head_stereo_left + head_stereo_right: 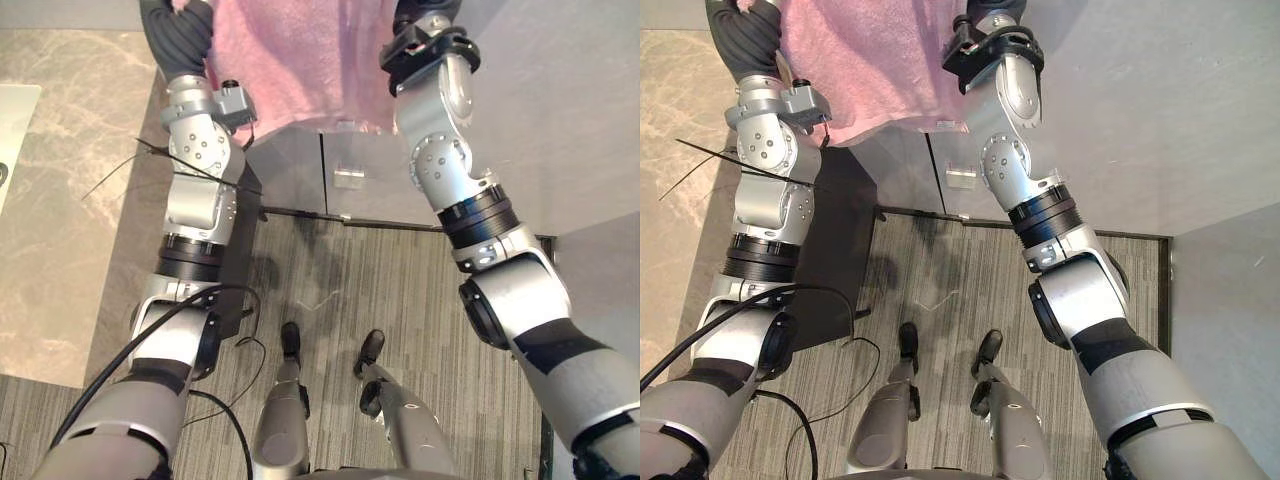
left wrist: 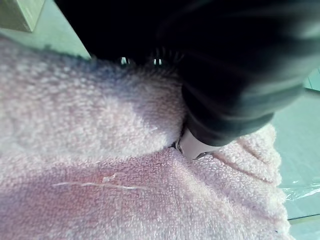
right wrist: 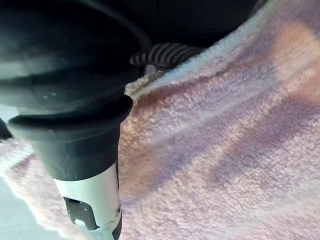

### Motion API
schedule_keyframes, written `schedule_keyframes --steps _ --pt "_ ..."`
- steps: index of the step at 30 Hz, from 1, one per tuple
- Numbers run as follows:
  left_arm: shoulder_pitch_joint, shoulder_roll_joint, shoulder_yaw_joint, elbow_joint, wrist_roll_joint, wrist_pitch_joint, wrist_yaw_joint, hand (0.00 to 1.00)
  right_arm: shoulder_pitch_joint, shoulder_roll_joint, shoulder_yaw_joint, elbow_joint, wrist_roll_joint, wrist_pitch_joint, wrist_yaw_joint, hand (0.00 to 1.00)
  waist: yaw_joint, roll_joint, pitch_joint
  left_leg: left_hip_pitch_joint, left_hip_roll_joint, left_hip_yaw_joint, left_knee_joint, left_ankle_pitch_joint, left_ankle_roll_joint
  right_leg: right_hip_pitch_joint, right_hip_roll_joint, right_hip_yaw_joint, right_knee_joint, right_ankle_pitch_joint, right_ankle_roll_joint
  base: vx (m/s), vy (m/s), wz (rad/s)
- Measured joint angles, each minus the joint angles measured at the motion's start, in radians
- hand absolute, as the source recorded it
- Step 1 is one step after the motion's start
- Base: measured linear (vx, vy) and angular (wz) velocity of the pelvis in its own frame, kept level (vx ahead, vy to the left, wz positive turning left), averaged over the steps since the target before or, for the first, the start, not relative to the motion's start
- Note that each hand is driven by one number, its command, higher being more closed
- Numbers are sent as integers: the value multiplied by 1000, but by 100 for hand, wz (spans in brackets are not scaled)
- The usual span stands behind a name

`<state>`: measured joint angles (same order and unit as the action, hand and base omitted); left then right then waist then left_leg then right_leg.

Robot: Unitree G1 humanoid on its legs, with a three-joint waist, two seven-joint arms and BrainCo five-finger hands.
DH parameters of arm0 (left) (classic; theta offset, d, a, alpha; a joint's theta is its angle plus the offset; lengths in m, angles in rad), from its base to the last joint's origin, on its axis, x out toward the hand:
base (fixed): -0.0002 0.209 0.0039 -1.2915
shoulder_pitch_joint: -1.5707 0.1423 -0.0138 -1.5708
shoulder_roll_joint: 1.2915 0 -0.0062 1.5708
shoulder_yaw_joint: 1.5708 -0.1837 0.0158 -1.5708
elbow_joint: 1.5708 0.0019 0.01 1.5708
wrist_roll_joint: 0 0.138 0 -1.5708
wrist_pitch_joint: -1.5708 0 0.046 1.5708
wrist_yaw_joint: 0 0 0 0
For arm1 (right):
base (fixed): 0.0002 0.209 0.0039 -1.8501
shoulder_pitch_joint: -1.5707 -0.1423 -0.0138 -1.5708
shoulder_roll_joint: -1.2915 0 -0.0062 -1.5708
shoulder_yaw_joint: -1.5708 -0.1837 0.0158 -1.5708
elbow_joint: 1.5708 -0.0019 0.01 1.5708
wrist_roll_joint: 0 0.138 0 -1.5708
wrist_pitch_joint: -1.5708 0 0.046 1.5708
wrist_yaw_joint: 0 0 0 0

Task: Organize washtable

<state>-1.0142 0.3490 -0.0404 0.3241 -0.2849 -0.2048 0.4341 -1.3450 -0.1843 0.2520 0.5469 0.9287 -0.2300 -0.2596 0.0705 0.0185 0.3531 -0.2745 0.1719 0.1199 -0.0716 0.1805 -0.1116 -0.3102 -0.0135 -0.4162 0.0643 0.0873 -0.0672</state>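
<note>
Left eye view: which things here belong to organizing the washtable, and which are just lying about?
Job in hand:
pink towel, at the top between the raised arms
left hand, against the towel
right hand, against the towel

Just there:
grey cabinet doors
small cabinet handle
striped carpet
marbled surface, on the left

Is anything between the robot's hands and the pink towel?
Nothing visible does. The left hand and the right hand both sit directly against the pink towel, with no other object between.
</note>
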Motion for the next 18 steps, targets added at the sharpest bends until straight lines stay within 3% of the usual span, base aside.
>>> schedule_keyframes --steps 4,8,18 --pt "-15 0 -9 1 -19 0 -16 100 -15 -2 -1 63 14 -1 20 100 -1 -8 5 3 0 -23 -10 13 4 9 -4 -20 -2 0 0 -3 29 13" --pt "-46 1 -23 0 -19 -2 -22 100 -23 1 -6 98 13 -1 19 100 -1 -36 20 5 -1 -34 -19 20 8 9 -5 -24 0 0 0 -40 23 5" --pt "-54 14 -36 13 -19 0 -23 100 -28 -18 -49 88 -2 0 22 100 -2 -43 23 8 -1 -19 -20 20 8 8 -5 -17 0 0 0 -2 6 -1"
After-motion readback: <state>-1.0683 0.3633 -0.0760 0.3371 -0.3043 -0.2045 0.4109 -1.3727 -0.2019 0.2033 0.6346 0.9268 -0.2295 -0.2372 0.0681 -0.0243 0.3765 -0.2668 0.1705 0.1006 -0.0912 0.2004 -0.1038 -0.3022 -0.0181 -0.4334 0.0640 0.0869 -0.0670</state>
